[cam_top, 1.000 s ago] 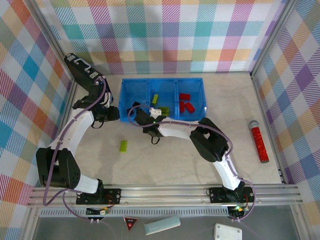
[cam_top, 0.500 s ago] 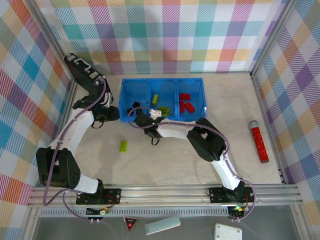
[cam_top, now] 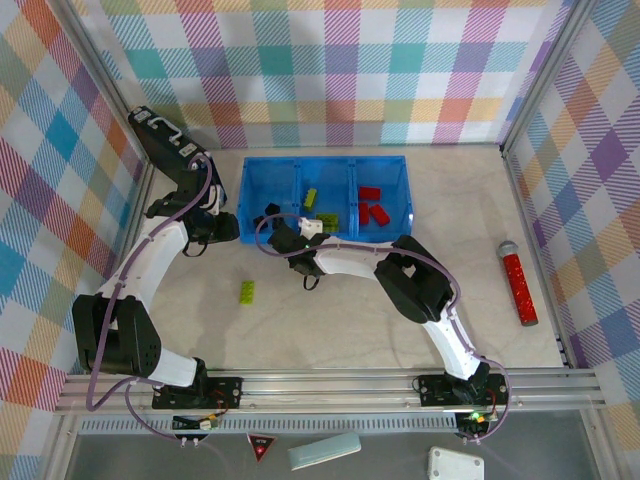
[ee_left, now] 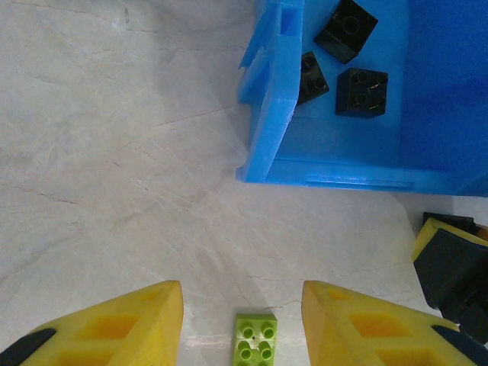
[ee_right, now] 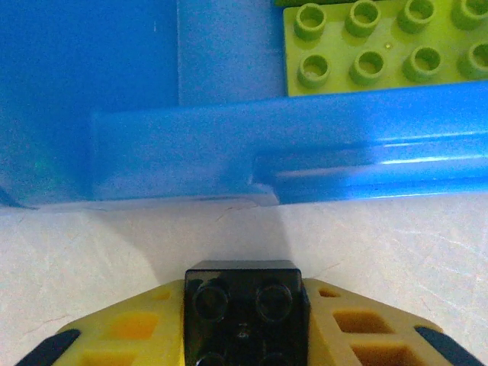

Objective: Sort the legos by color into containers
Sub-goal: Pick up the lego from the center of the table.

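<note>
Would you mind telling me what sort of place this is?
Probably a lab robot test cell: plaid walls enclose a pale tabletop, with the left arm and right arm bolted to an aluminium rail.

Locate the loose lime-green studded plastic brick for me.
The lime-green studded plastic brick lies on the table left of centre in the top view, apart from the blue plastic tray, on the arms' side of its near-left corner.

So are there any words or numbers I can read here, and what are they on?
No text reads clearly anywhere.
On the red triangle sticker at the near edge: a mark, too small to read.
On the studs of the green brick: no letters legible.
On the studs of the black brick: blurred, nothing readable.
</note>
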`<action>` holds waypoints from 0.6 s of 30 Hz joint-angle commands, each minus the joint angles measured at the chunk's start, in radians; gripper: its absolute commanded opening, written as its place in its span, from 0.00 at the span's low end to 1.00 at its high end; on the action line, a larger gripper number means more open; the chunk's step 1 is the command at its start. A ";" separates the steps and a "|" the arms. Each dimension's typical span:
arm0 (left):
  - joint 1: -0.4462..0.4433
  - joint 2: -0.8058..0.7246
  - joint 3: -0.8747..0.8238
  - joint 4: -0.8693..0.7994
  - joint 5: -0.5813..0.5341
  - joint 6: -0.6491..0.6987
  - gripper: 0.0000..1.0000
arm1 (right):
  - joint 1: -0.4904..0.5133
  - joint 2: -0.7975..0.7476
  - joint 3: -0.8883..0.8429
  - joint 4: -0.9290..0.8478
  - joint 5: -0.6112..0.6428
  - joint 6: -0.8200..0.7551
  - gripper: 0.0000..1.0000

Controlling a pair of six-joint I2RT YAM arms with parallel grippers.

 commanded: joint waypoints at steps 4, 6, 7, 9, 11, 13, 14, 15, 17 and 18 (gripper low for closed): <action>0.015 0.001 0.004 0.008 0.009 0.010 0.45 | 0.034 -0.077 -0.027 -0.038 -0.018 -0.003 0.35; 0.015 0.001 0.004 0.008 0.009 0.010 0.45 | 0.049 -0.082 -0.028 -0.046 -0.024 -0.001 0.35; 0.015 0.001 0.004 0.008 0.008 0.010 0.45 | 0.059 -0.086 -0.025 -0.048 -0.027 -0.001 0.35; 0.014 -0.001 0.004 0.008 0.008 0.010 0.45 | 0.074 -0.088 -0.016 -0.055 -0.031 -0.002 0.35; 0.015 0.000 0.004 0.008 0.009 0.010 0.45 | 0.087 -0.091 0.000 -0.059 -0.038 -0.008 0.35; 0.014 -0.002 0.004 0.008 0.009 0.011 0.45 | 0.094 -0.091 0.020 -0.059 -0.043 -0.018 0.35; 0.015 -0.003 0.004 0.008 0.010 0.010 0.45 | 0.097 -0.090 0.033 -0.060 -0.045 -0.021 0.35; 0.015 -0.004 0.004 0.008 0.011 0.010 0.45 | 0.095 -0.088 0.046 -0.062 -0.047 -0.024 0.35; 0.015 -0.005 0.003 0.008 0.011 0.010 0.45 | 0.095 -0.083 0.077 -0.063 -0.048 -0.039 0.35; 0.015 -0.007 0.003 0.008 0.011 0.010 0.45 | 0.095 -0.079 0.092 -0.064 -0.047 -0.048 0.35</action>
